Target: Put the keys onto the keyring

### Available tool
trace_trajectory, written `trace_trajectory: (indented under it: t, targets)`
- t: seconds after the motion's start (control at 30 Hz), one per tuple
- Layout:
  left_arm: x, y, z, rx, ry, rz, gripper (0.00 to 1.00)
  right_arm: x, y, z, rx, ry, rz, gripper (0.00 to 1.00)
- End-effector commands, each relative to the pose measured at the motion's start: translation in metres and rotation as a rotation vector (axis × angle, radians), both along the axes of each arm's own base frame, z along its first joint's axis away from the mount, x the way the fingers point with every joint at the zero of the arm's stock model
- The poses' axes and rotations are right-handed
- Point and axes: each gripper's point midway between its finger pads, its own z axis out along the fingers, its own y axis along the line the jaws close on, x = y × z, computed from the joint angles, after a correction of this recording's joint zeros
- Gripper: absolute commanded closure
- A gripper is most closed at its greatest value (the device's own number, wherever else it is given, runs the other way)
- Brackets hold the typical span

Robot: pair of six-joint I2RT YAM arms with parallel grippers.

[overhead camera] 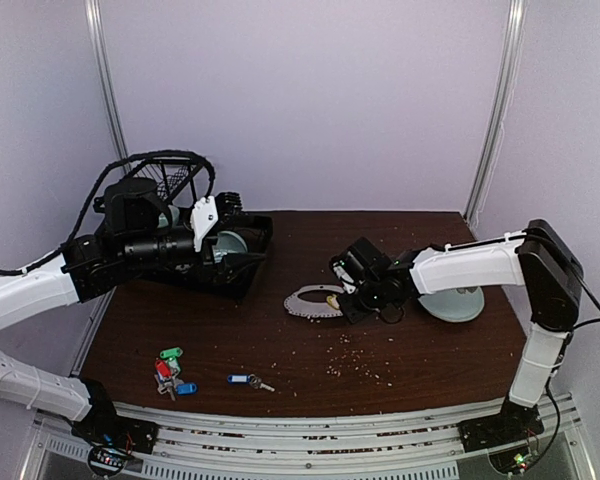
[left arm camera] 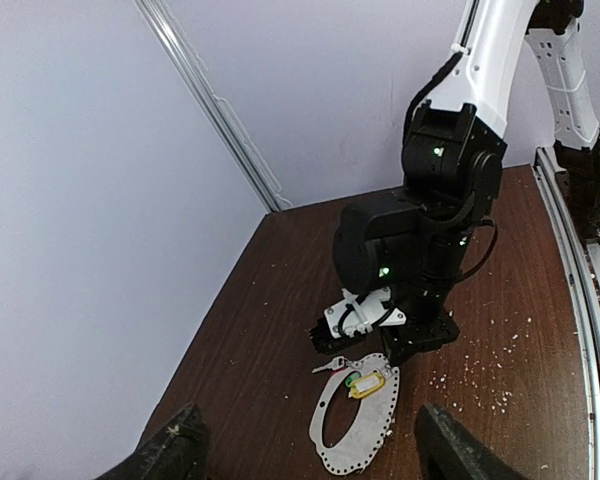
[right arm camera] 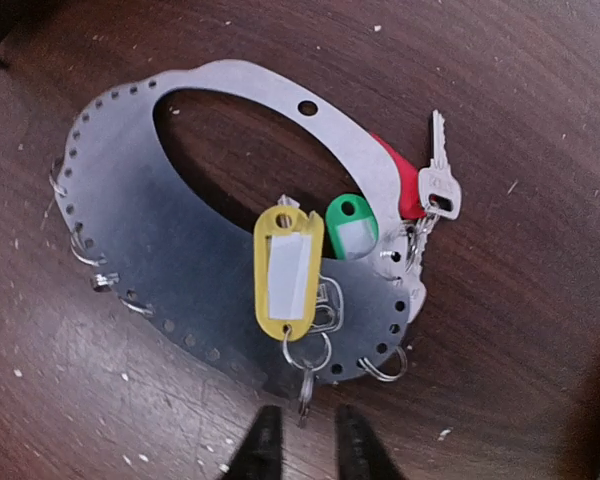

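Silver-grey metal, the keyring [right arm camera: 160,260] lies flat on the dark wooden table [overhead camera: 430,350], near its middle; a yellow tag [right arm camera: 288,270] rests on the plate with a small wire ring and key below it at the rim, though whether that ring passes through a hole I cannot tell; a green tag [right arm camera: 352,225], a red tag [right arm camera: 405,185] and a silver key [right arm camera: 438,175] cluster at the same edge; the right gripper [right arm camera: 305,450] hangs just beside that rim, its fingertips a narrow gap apart with only wood between them, clamped on nothing; a pale green plate [overhead camera: 460,305] sits under the right arm; well apart, near the front left, lie loose keys [overhead camera: 172,370] with green, red and blue tags, and a lone blue-tagged key [overhead camera: 245,380] beside them; crumbs [overhead camera: 360,355] dot the wood; the left gripper [left arm camera: 310,458], raised at the back left by a black container [overhead camera: 245,275], stands wide apart and holds nothing.
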Motion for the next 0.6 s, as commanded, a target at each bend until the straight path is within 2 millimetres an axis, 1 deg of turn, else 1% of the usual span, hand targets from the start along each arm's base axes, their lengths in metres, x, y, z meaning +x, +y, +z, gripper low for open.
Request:
trace_trajectory:
  t: [0.0,0.1,0.13,0.2,0.27,0.3,0.33,0.4,0.43,0.47,0.5,0.57]
  targets:
    - [-0.001,-0.001,0.009,-0.022,-0.029,-0.007,0.27,-0.011,-0.006,0.027,0.075,0.001,-0.039,0.65]
    - [-0.001,-0.001,0.009,-0.023,-0.031,-0.003,0.26,-0.009,-0.019,0.045,0.091,-0.025,-0.085,0.45]
    - [0.001,-0.001,0.010,-0.025,-0.033,0.006,0.23,-0.007,-0.024,0.052,0.108,-0.037,-0.103,0.32]
    - [0.010,0.002,0.011,-0.038,-0.026,0.062,0.19,-0.001,-0.039,0.066,0.164,-0.075,-0.145,0.02]
    - [0.031,0.009,0.012,-0.055,-0.011,0.184,0.12,0.008,-0.058,0.083,0.242,-0.127,-0.203,0.00]
    - [0.044,0.014,0.011,-0.059,-0.003,0.257,0.11,0.013,-0.071,0.091,0.278,-0.154,-0.241,0.00]
    - [0.058,0.021,0.011,-0.066,0.010,0.331,0.10,0.017,-0.085,0.097,0.307,-0.179,-0.279,0.00]
    - [0.091,0.040,0.007,-0.070,0.048,0.497,0.09,0.024,-0.120,0.103,0.354,-0.214,-0.363,0.00]
    - [0.109,0.051,0.001,-0.064,0.075,0.585,0.09,0.027,-0.136,0.108,0.384,-0.238,-0.402,0.00]
    - [0.127,0.067,-0.002,-0.065,0.099,0.676,0.09,0.030,-0.154,0.112,0.408,-0.260,-0.446,0.00]
    - [0.140,0.081,-0.004,-0.076,0.127,0.747,0.10,0.033,-0.172,0.116,0.425,-0.283,-0.488,0.00]
    - [0.163,0.115,-0.016,-0.119,0.229,0.859,0.09,0.037,-0.207,0.126,0.438,-0.355,-0.574,0.00]
